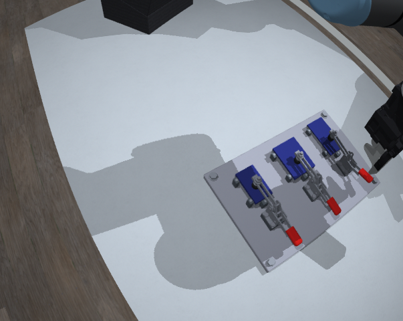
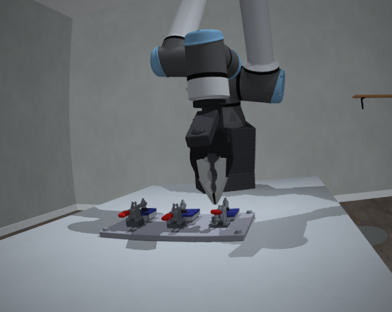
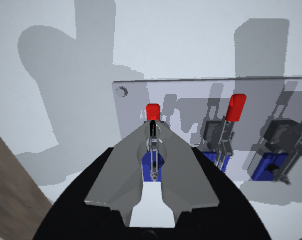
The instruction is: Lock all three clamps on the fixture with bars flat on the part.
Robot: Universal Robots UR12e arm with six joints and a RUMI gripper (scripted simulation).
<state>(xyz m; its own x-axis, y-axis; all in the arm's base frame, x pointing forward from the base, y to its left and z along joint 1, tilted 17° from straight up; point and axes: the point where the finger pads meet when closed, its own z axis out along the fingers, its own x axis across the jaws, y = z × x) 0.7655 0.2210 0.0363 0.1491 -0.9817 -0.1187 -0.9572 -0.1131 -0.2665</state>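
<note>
The fixture plate carries three clamps with red handles. The near-left handle, the middle handle and the right handle all lie low, away from the blue parts. The clamp bars reach over the left part, middle part and right part; whether each is flat or locked cannot be told. My gripper is shut and empty, its tips just above the right clamp; contact is not visible.
Bolt heads stand up at the plate's corners. The black robot base block stands at the back of the table. Arm shadows fall across the plate and table.
</note>
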